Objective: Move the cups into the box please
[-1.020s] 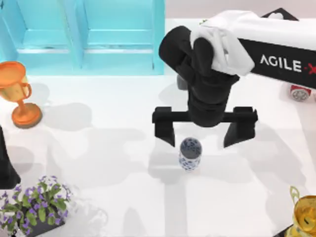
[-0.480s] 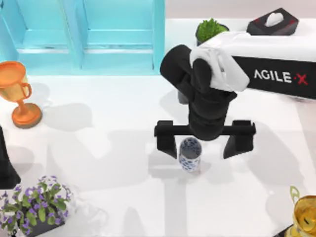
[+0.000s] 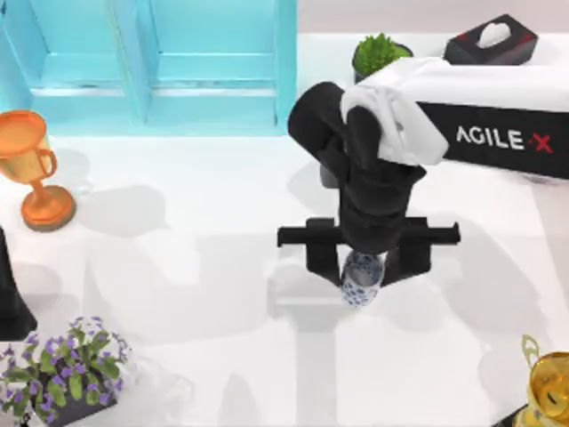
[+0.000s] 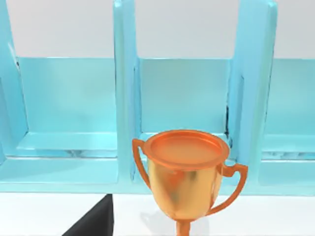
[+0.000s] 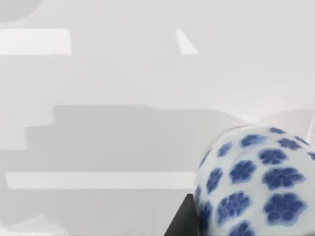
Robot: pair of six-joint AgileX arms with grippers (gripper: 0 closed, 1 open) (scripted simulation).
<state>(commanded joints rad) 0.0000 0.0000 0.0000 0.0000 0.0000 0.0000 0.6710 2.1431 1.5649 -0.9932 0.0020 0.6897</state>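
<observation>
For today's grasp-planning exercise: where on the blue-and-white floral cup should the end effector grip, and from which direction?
Grip the floral cup across its slim round body, coming from above with a finger on each side. It stands upright, handleless; the right end effector brackets it so.

— What carries the things here?
— A white worktop [image 3: 178, 267], seen from above.
— And what stands on it?
— A light blue box [image 3: 151, 62] with compartments sits at the far edge, left of the middle. An orange trophy goblet [image 3: 31, 169] stands at the left side, near the box. A pot of purple flowers [image 3: 62, 374] is in the near left corner. A small green plant [image 3: 378, 53] and a dark tissue box [image 3: 491, 40] are at the far right, and a gold trophy [image 3: 549, 387] is in the near right corner.
— And the blue-flowered white cup [image 3: 362, 277]?
— It is near the middle; whether it touches the surface cannot be told.
</observation>
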